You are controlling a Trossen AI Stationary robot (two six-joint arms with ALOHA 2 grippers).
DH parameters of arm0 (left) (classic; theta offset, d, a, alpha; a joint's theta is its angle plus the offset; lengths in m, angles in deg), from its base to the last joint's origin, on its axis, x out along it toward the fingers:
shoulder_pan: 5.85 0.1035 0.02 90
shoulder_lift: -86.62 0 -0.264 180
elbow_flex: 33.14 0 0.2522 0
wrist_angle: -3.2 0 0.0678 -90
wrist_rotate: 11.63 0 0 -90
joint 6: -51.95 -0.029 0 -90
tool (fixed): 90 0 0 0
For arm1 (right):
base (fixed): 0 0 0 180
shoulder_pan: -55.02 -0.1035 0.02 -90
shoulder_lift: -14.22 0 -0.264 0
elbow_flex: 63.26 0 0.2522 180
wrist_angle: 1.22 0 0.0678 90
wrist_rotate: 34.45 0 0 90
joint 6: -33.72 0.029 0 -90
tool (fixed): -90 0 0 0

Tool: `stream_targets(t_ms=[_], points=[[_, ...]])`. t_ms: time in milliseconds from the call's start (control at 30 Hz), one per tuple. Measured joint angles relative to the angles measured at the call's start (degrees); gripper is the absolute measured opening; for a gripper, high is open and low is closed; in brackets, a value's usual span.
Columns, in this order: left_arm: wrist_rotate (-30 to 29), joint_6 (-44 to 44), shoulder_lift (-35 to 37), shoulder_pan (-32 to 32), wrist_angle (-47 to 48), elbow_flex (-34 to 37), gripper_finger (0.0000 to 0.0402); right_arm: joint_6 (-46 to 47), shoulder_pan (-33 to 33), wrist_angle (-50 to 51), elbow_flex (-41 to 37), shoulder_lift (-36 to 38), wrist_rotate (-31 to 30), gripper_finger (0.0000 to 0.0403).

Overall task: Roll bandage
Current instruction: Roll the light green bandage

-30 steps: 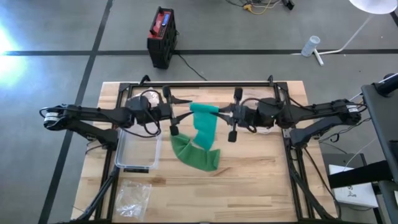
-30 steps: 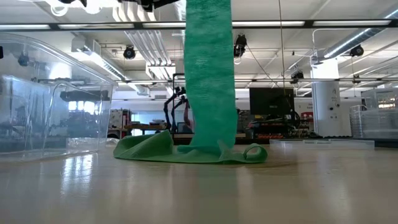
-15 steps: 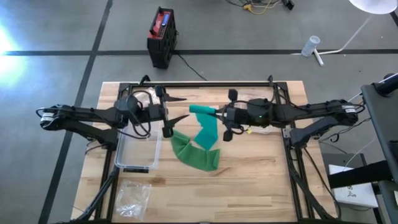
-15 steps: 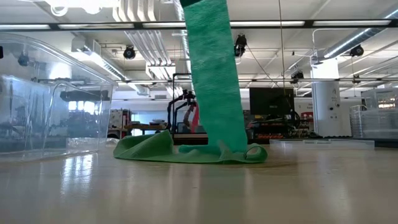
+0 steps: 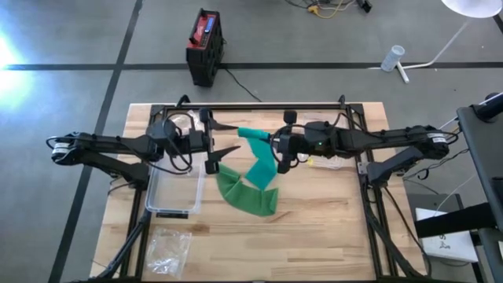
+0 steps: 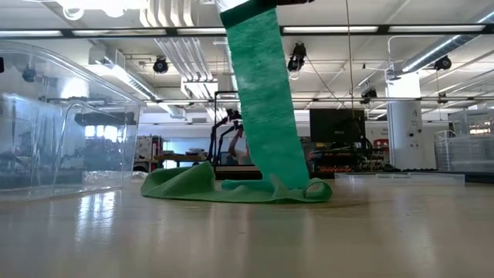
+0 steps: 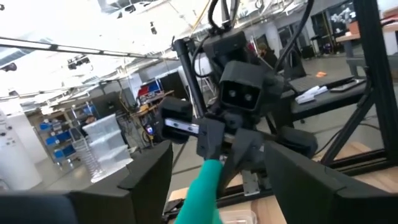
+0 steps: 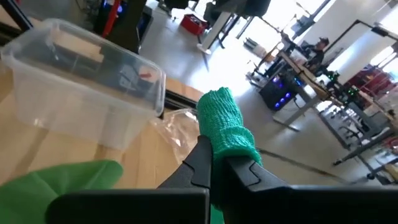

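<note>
Treat the green bandage (image 5: 259, 169) as light and limp; it drapes to the tabletop (image 5: 330, 228) at frame centre. The right claw (image 5: 277, 145) is clamped on its rolled top end, so take hold there with the left claw (image 5: 224, 140), whose fingers stand apart and empty.

- You have no readable text, label, brand, number or sign in any view; any markings on things in the room are too small to make out.

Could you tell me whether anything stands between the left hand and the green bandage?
Nothing visible does. The left hand is open, just beside the rolled end of the bandage, which the right hand pinches; only open air lies between them.
</note>
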Motion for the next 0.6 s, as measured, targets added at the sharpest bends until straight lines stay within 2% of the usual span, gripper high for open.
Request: stream_targets(t_ms=[200, 600], points=[[-0.1, 0.7, -0.1, 0.6, 1.5, 0.0, 0.0236, -9.3, 0.0, -0.5, -0.1, -1.4, -0.3, 0.0003], [-0.1, 3.2, -1.1, 1.8, 1.8, 0.0, 0.0260, -17.1, 0.0, -0.8, -0.2, -2.1, -0.2, 0.0003]])
